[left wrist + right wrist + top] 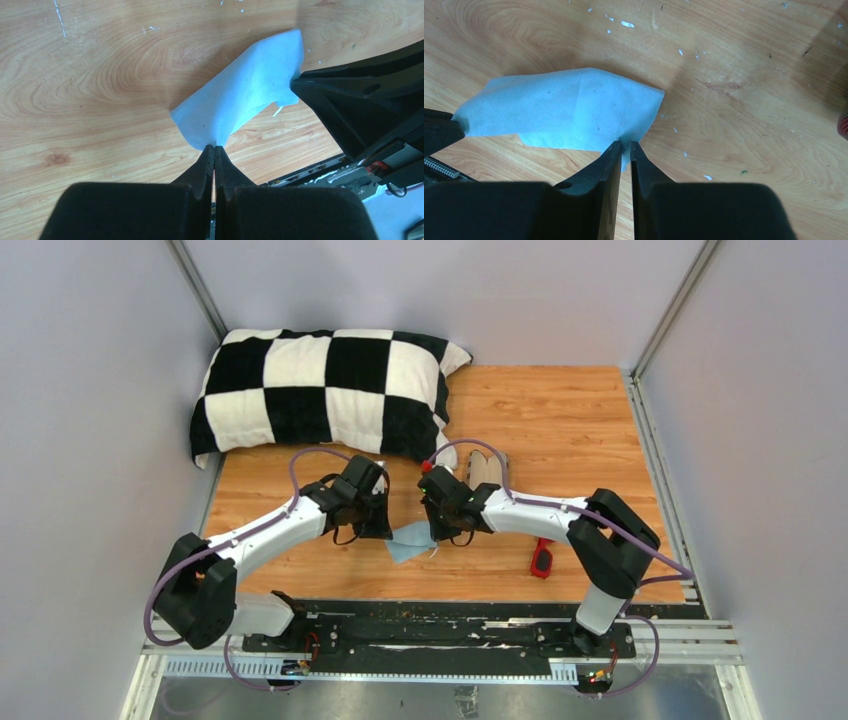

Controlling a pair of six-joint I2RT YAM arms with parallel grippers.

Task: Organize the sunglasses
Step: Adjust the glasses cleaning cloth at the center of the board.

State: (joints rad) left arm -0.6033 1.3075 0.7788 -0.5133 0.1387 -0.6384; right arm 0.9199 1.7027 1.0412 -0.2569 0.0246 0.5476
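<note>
- The left tool (215,151) is pressed together on one corner of a light blue cloth (245,95).
- The right tool (624,148) is slightly open around the opposite edge of the same cloth, which hangs between the two just above the wooden counter (560,420).
- The red sunglasses (542,560) lie on the counter beside the right arm's elbow, near the front edge and well apart from both tools.
- A black-and-white checkered pillow (325,390) sits at the back left.

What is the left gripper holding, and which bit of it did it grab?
Only the left gripper holds the blue cloth. The left gripper pinches one corner, and the right gripper is slightly open at the edge near another corner.
</note>
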